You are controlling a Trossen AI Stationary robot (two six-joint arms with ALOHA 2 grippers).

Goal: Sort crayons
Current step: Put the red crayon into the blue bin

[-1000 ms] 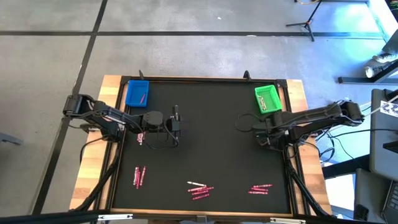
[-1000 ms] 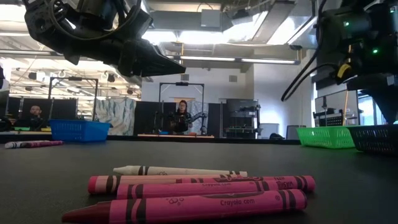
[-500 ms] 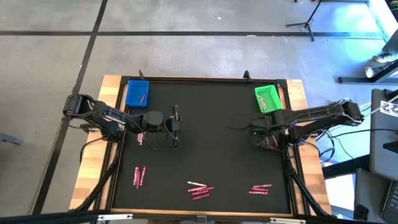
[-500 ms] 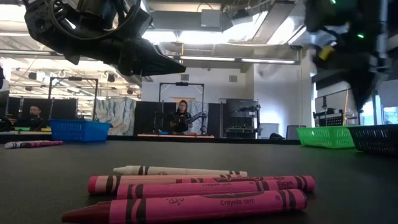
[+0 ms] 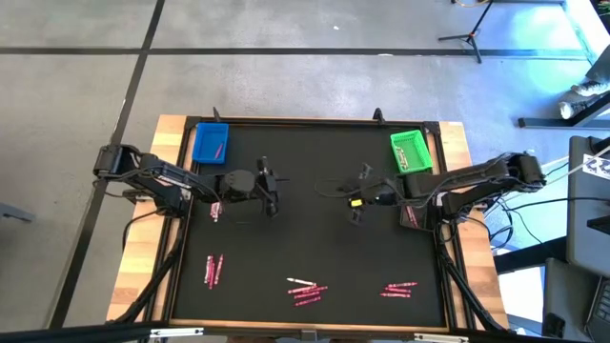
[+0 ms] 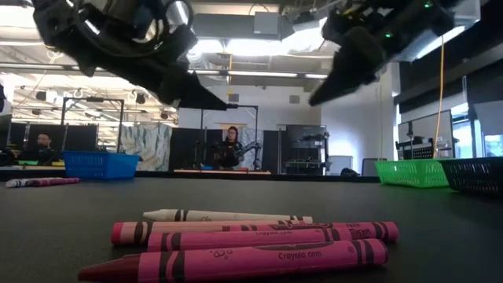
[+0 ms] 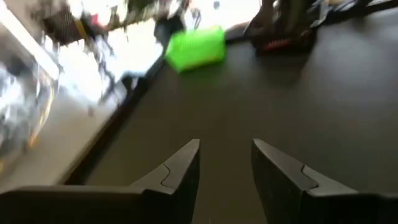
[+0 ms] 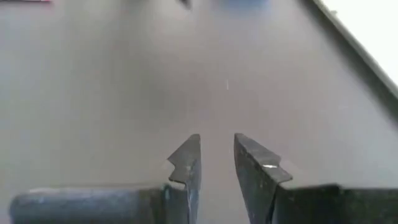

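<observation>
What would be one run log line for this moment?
left gripper: open, empty, above black mat | right gripper: open, empty, mid-table | pink crayons: unsorted on mat
</observation>
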